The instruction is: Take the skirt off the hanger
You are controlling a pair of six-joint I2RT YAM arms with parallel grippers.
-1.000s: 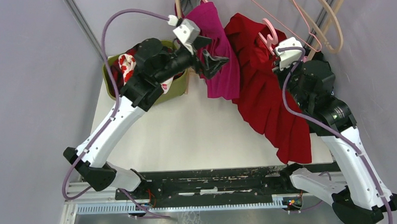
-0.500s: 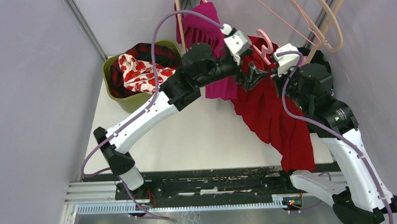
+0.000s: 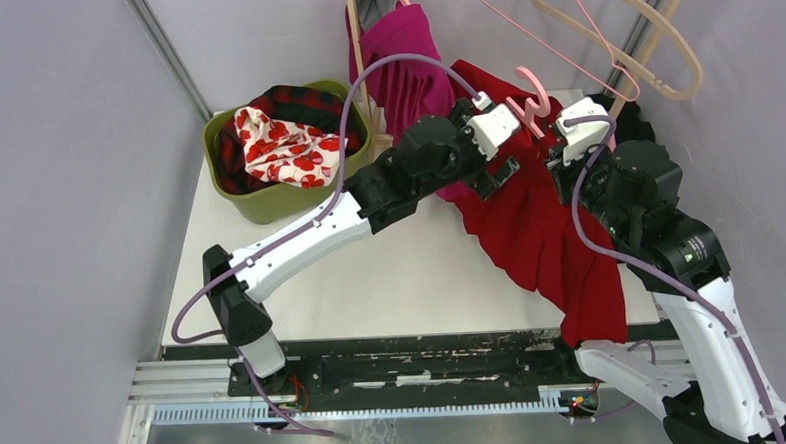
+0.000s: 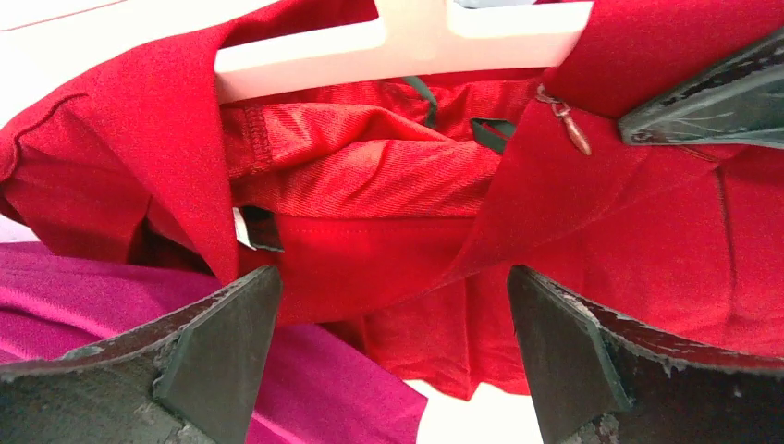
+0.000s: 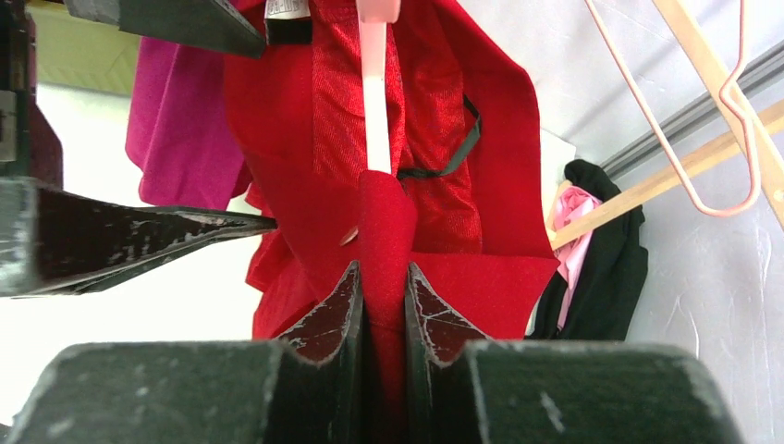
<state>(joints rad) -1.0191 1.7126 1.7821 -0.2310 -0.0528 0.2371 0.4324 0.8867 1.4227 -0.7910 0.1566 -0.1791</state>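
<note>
The red skirt [image 3: 535, 231] hangs on a pale pink hanger [image 3: 527, 98] and drapes down to the table's right side. My right gripper [image 5: 381, 277] is shut on the skirt's waistband [image 5: 384, 222] where it covers one hanger arm [image 5: 373, 92]. My left gripper [image 4: 393, 324] is open, its jaws wide apart just below the skirt's open waist [image 4: 361, 176] and the hanger bar [image 4: 388, 42]. In the top view the left gripper [image 3: 502, 172] sits against the skirt's upper left edge, close to the right gripper [image 3: 567, 169].
A magenta garment [image 3: 402, 66] hangs just left of the skirt. A green basket [image 3: 263, 203] of clothes stands at the back left. Empty pink and beige hangers [image 3: 621, 37] hang at the back right above black and pink clothing [image 5: 601, 250].
My left arm has swung right from the magenta garment to the red skirt's waist, gripper open. The right arm and skirt have shifted slightly toward the table's front.
</note>
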